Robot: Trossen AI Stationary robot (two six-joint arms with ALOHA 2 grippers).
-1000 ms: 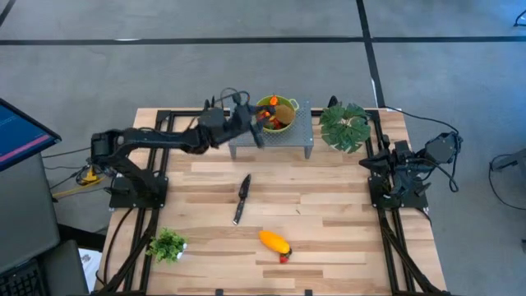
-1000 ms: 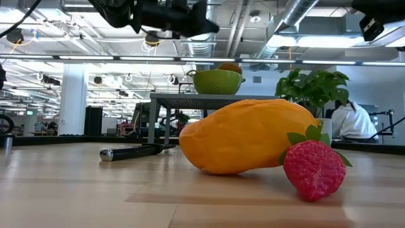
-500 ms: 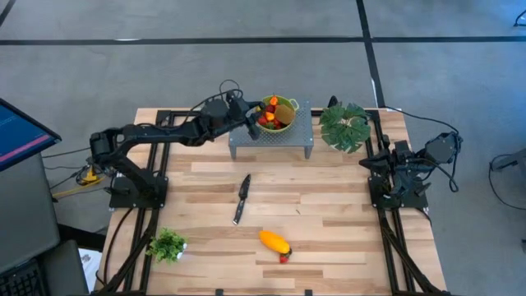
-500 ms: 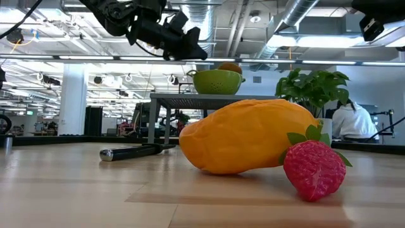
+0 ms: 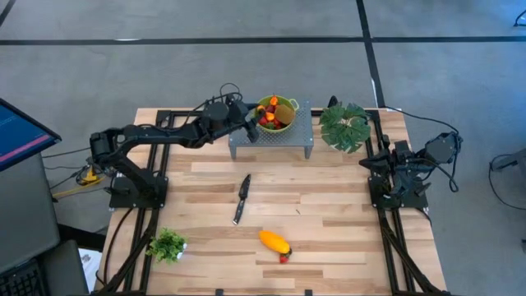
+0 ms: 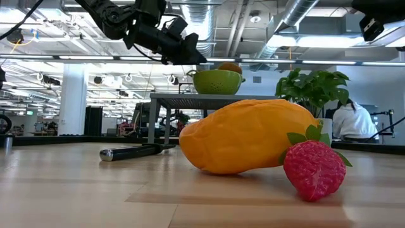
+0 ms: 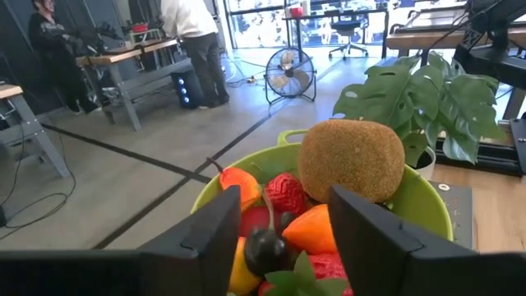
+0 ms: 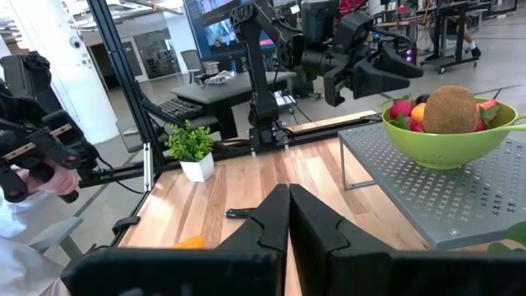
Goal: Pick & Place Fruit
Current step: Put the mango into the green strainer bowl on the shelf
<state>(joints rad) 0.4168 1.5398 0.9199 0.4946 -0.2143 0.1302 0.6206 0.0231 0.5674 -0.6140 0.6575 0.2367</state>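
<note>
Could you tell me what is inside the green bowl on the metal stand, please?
The green bowl holds a brown kiwi on top, strawberries, orange pieces and a dark cherry. Whatever lies beneath them is covered.

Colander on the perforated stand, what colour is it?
Lime green. The colander shows best in the left wrist view, heaped with fruit.

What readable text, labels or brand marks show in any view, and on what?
No text can be read in any view.
Monitor at the high view's left edge: coloured bands only, nothing legible.
Screen behind the table in the right wrist view: image too blurred to read.
Green bowl, knife, fruit: no labels visible.
</note>
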